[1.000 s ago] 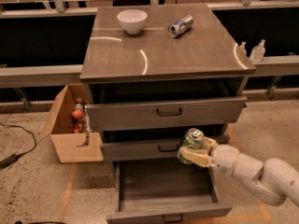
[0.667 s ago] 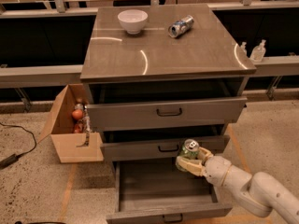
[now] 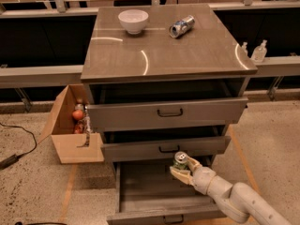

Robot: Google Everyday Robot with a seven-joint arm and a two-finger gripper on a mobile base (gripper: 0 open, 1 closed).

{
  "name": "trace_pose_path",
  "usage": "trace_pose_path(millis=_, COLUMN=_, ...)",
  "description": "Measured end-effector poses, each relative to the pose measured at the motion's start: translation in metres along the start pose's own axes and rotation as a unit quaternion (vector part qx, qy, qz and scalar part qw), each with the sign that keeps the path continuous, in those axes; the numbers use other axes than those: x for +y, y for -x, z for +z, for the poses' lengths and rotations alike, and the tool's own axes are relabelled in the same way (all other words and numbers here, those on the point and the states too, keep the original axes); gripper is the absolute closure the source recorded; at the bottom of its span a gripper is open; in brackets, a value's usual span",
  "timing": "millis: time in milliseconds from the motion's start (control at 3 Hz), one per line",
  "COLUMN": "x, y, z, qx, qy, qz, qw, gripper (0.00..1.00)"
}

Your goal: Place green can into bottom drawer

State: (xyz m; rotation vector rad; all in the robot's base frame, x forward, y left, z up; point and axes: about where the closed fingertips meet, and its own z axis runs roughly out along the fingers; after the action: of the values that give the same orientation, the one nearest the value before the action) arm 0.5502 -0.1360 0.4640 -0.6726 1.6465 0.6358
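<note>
The green can [image 3: 180, 161], with its silver top showing, is held upright in my gripper [image 3: 182, 169]. The gripper is shut on it and holds it over the back right part of the open bottom drawer [image 3: 159, 198], just below the front of the middle drawer [image 3: 165, 149]. The bottom drawer is pulled out and its grey floor shows empty. My pale arm [image 3: 234, 196] reaches in from the lower right.
A white bowl [image 3: 133, 20] and a silver-and-blue can [image 3: 181, 26] lying on its side are on the cabinet top [image 3: 164, 50]. The top drawer [image 3: 168, 112] stands slightly out. An open cardboard box [image 3: 70, 128] with items sits left of the cabinet. Two small bottles [image 3: 258, 50] stand at right.
My gripper has carried the green can down and to the left, from in front of the middle drawer to over the open bottom drawer.
</note>
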Motion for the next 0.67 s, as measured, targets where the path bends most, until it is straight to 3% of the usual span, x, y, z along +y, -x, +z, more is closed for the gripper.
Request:
trace_pose_path(millis=333, x=0.0041, y=-0.0610, z=0.0321, qx=0.023, qy=-0.005, qz=0.004, qw=0.9997, gripper=1.00)
trace_pose_path(millis=667, x=0.0042, y=-0.0610, z=0.0321, qx=0.023, qy=-0.005, qz=0.004, qw=0.9997, gripper=1.00)
